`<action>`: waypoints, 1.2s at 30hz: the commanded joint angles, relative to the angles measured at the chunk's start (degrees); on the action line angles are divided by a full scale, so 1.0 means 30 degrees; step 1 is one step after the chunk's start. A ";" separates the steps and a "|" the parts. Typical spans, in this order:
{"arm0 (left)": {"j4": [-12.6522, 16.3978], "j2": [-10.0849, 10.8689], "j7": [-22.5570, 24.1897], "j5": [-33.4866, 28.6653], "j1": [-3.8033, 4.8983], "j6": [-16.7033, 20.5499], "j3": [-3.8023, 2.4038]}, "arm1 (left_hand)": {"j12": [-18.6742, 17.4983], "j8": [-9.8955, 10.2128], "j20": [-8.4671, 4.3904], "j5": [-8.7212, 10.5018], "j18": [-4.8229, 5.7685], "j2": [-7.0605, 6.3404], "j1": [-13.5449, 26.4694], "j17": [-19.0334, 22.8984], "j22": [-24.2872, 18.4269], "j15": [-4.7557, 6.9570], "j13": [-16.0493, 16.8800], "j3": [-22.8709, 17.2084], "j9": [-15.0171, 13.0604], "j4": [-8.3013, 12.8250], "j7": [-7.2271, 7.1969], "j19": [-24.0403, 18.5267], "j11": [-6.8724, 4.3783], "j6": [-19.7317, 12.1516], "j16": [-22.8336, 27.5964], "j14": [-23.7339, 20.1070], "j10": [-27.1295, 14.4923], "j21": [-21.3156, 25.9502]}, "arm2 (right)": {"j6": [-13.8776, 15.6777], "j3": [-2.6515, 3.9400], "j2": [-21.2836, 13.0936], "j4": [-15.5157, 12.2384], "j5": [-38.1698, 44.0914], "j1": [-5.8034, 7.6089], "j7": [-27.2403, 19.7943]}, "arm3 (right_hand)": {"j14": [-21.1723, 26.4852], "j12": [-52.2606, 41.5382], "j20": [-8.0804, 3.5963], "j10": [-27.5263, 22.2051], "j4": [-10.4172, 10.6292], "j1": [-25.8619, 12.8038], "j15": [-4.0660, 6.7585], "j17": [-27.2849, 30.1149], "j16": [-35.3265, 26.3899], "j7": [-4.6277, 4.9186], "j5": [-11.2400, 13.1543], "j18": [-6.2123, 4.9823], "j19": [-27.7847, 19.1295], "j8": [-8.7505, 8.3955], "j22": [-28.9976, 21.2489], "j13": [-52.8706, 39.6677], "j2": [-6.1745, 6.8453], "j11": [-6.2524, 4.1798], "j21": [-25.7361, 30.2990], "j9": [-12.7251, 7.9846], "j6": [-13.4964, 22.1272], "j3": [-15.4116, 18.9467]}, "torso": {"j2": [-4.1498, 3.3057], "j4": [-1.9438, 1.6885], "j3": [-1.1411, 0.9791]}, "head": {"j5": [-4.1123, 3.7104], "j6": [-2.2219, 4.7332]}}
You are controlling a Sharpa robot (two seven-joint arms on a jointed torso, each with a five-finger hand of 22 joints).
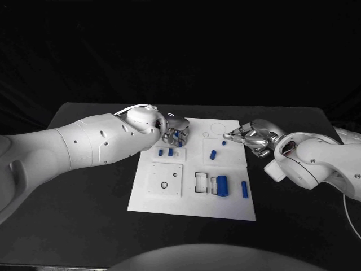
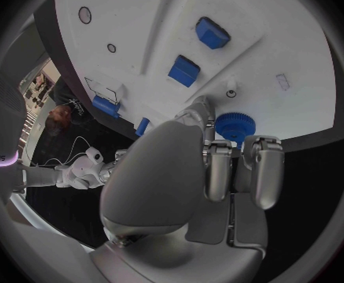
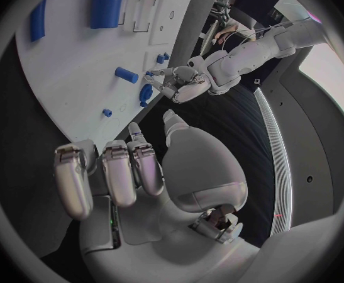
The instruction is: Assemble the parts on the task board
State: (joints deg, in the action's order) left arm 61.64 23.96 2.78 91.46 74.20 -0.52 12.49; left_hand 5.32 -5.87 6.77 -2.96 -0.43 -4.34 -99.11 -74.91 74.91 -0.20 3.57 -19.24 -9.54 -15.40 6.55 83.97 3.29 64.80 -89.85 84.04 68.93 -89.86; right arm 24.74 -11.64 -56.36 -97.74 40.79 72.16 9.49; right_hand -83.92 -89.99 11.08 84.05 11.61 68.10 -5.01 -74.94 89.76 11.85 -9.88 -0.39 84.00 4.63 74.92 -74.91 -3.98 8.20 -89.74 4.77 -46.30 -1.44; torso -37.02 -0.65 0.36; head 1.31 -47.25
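- Well, one white task board (image 1: 160, 204) lies in the middle of the black table (image 1: 83, 226), and I count several blue parts on it.
- Two small blue blocks (image 1: 165, 152) sit side by side on the board's left half, in a raised panel; in the left wrist view they show as two square pieces (image 2: 197, 51).
- One large blue cylinder (image 1: 222, 185) lies next to a rectangular cut-out, with one slim blue bar (image 1: 245, 189) just beside it towards the board's right edge.
- One short blue peg (image 1: 213, 153) lies further up, with one tiny blue piece (image 1: 224, 143) beyond it.
- One blue gear (image 2: 234, 127) sits at the board's far edge, right at the left hand's fingertips.
- The left hand (image 1: 176, 133) has its fingers curled close around the gear; whether it truly pinches it, I cannot tell.
- The right hand (image 1: 252, 136) hovers near the board's far right corner, fingers nearly closed, holding nothing.
- The left arm's bulk hides part of the board's far left corner.
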 commanded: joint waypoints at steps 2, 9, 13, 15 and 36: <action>-0.0032 0.0066 0.0652 0.0077 -0.0075 0.0261 0.0041 | 0.0007 -0.0035 0.0081 0.0003 0.0144 -0.0037 -0.0016 -0.5029 0.5029 -0.0127 -0.0014 -0.0109 0.0005 -0.0072 -0.0059 0.2009 -0.0012 0.0145 -0.0049 0.1986 0.0088 -0.0047 | -0.0301 -0.0003 0.0012 -0.0002 -0.0012 -0.0011 -0.0011 | -0.2028 -0.0002 0.0137 0.1983 0.0017 -0.0036 -0.0091 -0.5019 0.0079 0.0317 0.0045 0.0128 0.1999 0.0099 0.5027 -0.5028 -0.0121 0.0171 -0.0085 0.0019 -0.0117 0.0090 | 0.0004 -0.0016 0.0006 | -0.0003 -0.0002; 0.0144 0.0305 0.1178 -0.0004 -0.0083 0.1386 0.0035 | -0.0041 -0.0038 0.0091 0.0001 0.0144 0.0000 0.0073 -0.5029 0.5029 -0.0136 -0.0011 -0.0134 0.0009 -0.0143 -0.0033 0.2009 0.0012 0.0205 -0.0049 0.1986 0.0160 -0.0047 | -0.0325 -0.0003 -0.0019 0.0040 -0.0012 -0.0011 0.0008 | -0.2028 -0.0002 0.0137 0.1983 0.0017 -0.0036 -0.0091 -0.5019 0.0079 0.0317 0.0045 0.0128 0.1999 0.0099 0.5027 -0.5028 -0.0121 0.0171 -0.0085 0.0019 -0.0117 0.0090 | -0.0005 -0.0036 0.0024 | -0.0030 0.0046; 0.0344 0.0537 0.1478 -0.0013 -0.0078 0.1988 0.0024 | -0.0055 -0.0040 0.0093 0.0001 0.0144 0.0007 0.0091 -0.5029 0.5029 -0.0140 -0.0012 -0.0143 0.0008 -0.0160 -0.0024 0.2009 0.0022 0.0223 -0.0049 0.1986 0.0173 -0.0047 | -0.0338 -0.0004 -0.0053 0.0074 -0.0013 -0.0011 0.0028 | -0.2028 -0.0002 0.0137 0.1983 0.0017 -0.0036 -0.0091 -0.5019 0.0079 0.0317 0.0045 0.0128 0.1999 0.0099 0.5027 -0.5028 -0.0121 0.0171 -0.0085 0.0019 -0.0117 0.0090 | 0.0000 -0.0055 0.0018 | -0.0032 0.0040; 0.0459 0.0677 0.1620 -0.0015 -0.0068 0.2399 0.0016 | -0.0064 -0.0041 0.0094 0.0001 0.0144 0.0010 0.0101 -0.5029 0.5029 -0.0142 -0.0013 -0.0146 0.0008 -0.0169 -0.0020 0.2009 0.0028 0.0231 -0.0049 0.1986 0.0179 -0.0047 | -0.0344 -0.0004 -0.0058 0.0102 -0.0013 -0.0012 0.0035 | -0.2028 -0.0002 0.0137 0.1983 0.0018 -0.0037 -0.0092 -0.5019 0.0079 0.0318 0.0043 0.0128 0.1999 0.0099 0.5027 -0.5028 -0.0122 0.0171 -0.0085 0.0019 -0.0116 0.0091 | 0.0012 -0.0060 0.0008 | -0.0018 0.0042; 0.2284 0.2532 0.1786 -0.0547 0.0841 0.2714 -0.0039 | -0.0146 -0.0055 0.0109 0.0003 0.0144 -0.0030 0.0211 -0.5029 0.5029 -0.0177 -0.0017 -0.0160 0.0004 -0.0263 -0.0010 0.2009 0.0051 0.0339 -0.0049 0.1986 0.0285 -0.0047 | -0.0460 -0.0005 -0.0008 0.0200 -0.0011 -0.0013 0.0109 | -0.2028 -0.0002 0.0139 0.1983 0.0023 -0.0038 -0.0094 -0.5019 0.0079 0.0321 0.0032 0.0128 0.1999 0.0096 0.5027 -0.5028 -0.0134 0.0173 -0.0085 0.0018 -0.0112 0.0093 | 0.0005 -0.0041 0.0002 | 0.0120 0.0084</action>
State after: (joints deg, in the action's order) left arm 68.05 31.31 7.49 90.62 76.57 8.01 12.40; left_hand 5.27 -5.84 6.78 -2.76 -0.43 -4.42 -99.03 -74.90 74.91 -0.19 3.49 -19.70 -9.47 -15.87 6.50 83.97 3.53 65.43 -89.85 84.04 69.49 -89.86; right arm 24.29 -11.64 -56.41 -97.16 40.66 72.15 9.78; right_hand -83.92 -89.99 11.08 84.05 11.61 68.10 -5.01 -74.93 89.76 11.85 -9.88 -0.39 84.00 4.63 74.90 -74.92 -3.98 8.20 -89.74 4.74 -46.30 -1.44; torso -37.01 -0.72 0.35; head 1.66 -46.93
